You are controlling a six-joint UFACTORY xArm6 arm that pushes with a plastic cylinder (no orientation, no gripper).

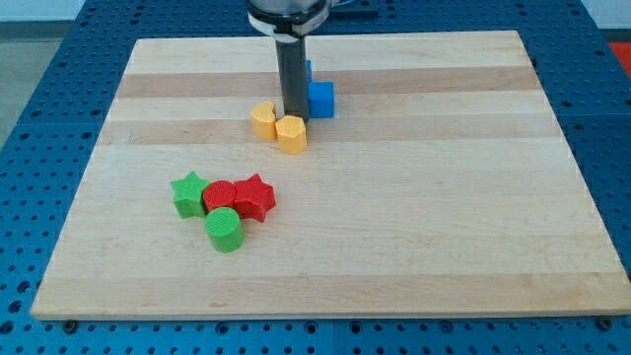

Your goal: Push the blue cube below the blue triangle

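Note:
The blue cube (pixel 321 100) sits near the view's top centre on the wooden board. A second blue block, the blue triangle (pixel 308 70), shows only as a sliver behind my rod, just above the cube. My tip (pixel 294 117) is down on the board, touching the cube's left side and right behind the yellow hexagon (pixel 291 134).
A yellow heart-like block (pixel 262 120) lies left of the yellow hexagon. A cluster lies lower left: green star (pixel 187 192), red cylinder (pixel 219 197), red star (pixel 255 196), green cylinder (pixel 225 230). The board's (pixel 444 197) edges meet a blue perforated table.

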